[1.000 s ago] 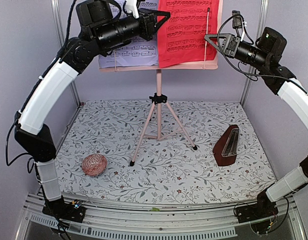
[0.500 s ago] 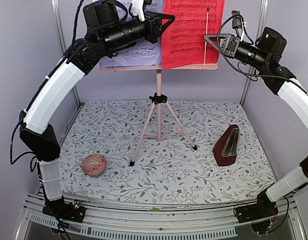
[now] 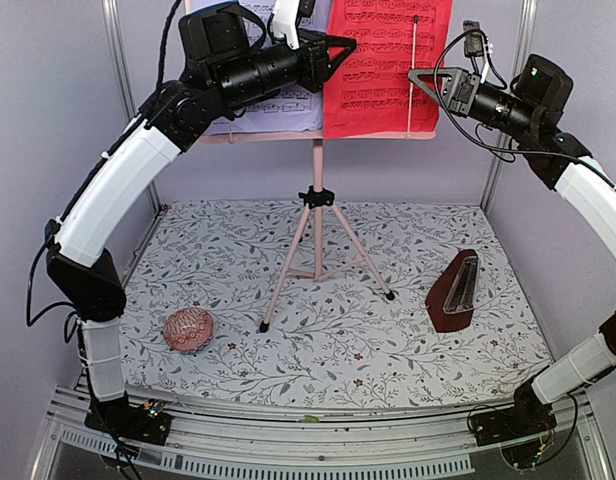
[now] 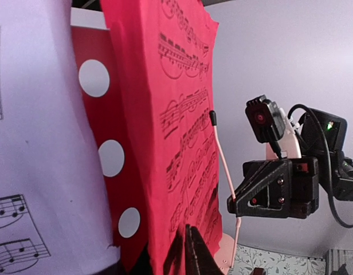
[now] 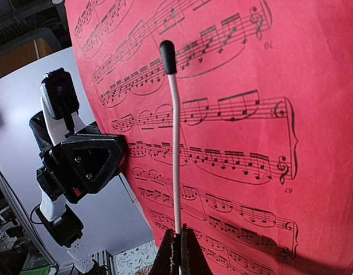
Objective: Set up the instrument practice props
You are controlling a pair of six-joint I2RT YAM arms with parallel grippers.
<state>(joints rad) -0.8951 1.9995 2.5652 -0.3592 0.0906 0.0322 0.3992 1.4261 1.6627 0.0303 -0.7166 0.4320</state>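
Two tools flanked the red page [image 3: 383, 65]: the right tool [image 3: 411, 72] was clamped shut on the stand's [image 3: 317, 200] rod [image 5: 175, 154]; the left tool [image 3: 352, 43] sat at the page's other edge, grip unclear.

Pale lavender walls [image 3: 38, 100] are closing in the leaf-printed table [image 3: 238, 250], metal posts [image 3: 490, 185] are standing at its far corners.

Robot lab test cell. Evidence: plain grey-lilac backdrop panels [image 3: 38, 100], silver aluminium frame posts [image 3: 490, 185], slotted metal base rail [image 3: 318, 440], table under floral-print cloth [image 3: 388, 340].
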